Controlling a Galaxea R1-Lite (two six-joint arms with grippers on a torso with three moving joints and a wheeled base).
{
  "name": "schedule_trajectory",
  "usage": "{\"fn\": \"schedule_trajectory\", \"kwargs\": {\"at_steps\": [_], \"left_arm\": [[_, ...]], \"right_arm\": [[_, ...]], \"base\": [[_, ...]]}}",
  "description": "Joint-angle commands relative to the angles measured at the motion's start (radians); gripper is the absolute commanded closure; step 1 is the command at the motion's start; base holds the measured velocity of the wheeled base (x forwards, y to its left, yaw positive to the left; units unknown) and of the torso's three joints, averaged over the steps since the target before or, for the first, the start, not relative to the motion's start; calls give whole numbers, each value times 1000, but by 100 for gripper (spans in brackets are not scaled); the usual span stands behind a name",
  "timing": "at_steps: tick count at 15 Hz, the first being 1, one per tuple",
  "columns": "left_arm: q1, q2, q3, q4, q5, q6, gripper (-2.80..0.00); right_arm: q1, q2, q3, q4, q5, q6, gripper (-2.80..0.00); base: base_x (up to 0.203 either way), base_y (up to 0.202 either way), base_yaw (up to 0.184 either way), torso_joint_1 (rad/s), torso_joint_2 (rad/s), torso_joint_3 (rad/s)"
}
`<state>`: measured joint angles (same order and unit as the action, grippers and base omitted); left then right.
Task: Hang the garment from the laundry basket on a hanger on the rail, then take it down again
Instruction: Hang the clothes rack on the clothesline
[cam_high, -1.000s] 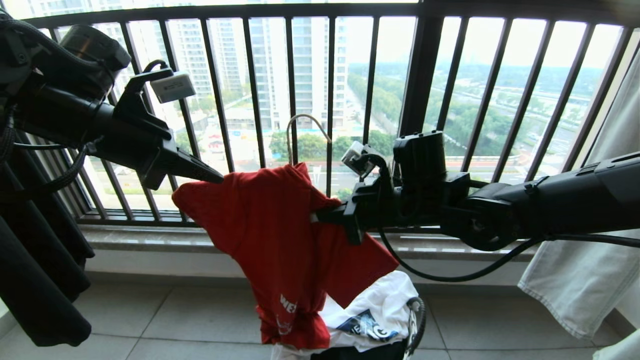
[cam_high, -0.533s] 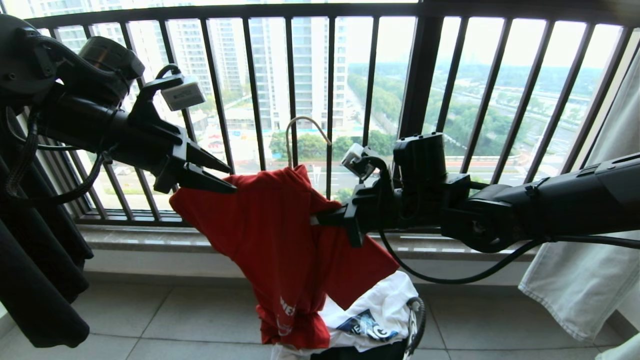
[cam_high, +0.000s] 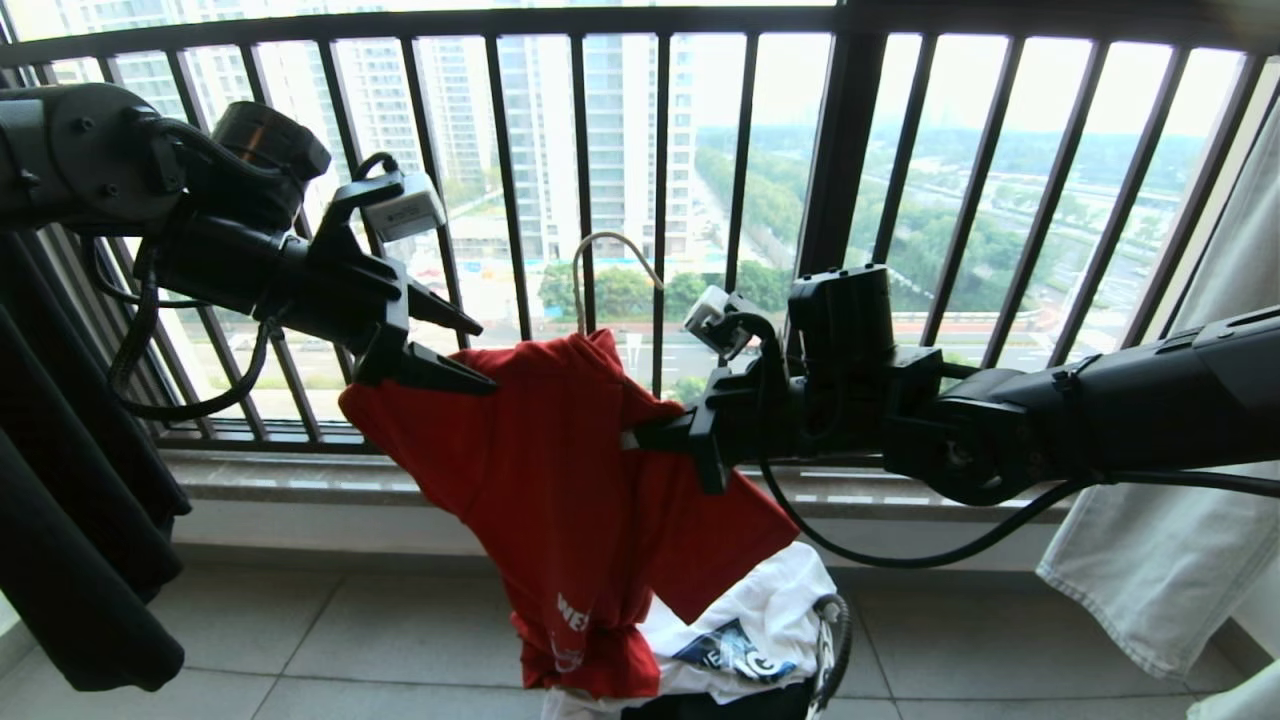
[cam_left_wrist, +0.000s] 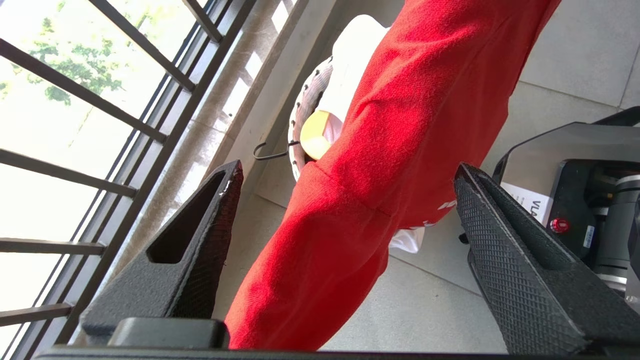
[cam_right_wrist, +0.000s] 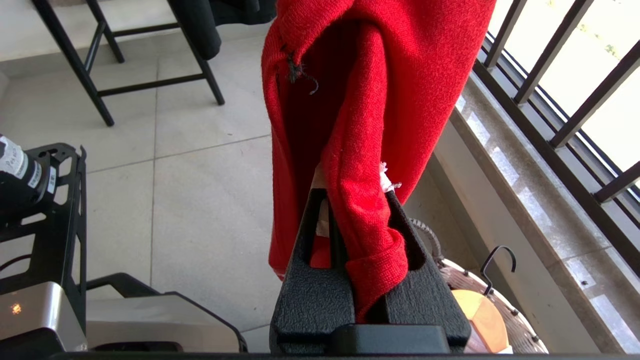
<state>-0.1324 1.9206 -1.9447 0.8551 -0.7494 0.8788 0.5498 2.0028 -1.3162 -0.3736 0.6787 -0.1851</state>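
The red garment hangs in front of the window railing, its lower end hanging free above the laundry basket. The hanger's cream wire hook sticks up out of the collar. My left gripper is open at the garment's left shoulder. In the left wrist view the red cloth passes between that gripper's spread fingers without being pinched. My right gripper is shut on the garment's other shoulder; red fabric is bunched between the right gripper's fingers. The rail is out of view.
The black barred window railing and a stone ledge stand close behind. A black garment hangs at the left and a pale one at the right. A white printed shirt and a light-wood hanger lie in the basket.
My left gripper has opened and let go of the garment's left shoulder, and its wrist has shifted a little to the right. The right gripper and the garment have stayed put.
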Motion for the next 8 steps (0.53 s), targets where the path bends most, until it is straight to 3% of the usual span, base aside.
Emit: {"fn": "schedule_trajectory", "kwargs": {"at_steps": [1,8], "left_arm": [[-18,37,0,4,-5,6,-280],[-57,105,-3,-63,-22,5,-280]], "right_arm": [[-1,-1,0,-2,4,-2,0],[-14,-10,-3,-4,5,-1,0]], "base": [[0,0,0,0,0,0],[0,0,0,0,0,0]]}}
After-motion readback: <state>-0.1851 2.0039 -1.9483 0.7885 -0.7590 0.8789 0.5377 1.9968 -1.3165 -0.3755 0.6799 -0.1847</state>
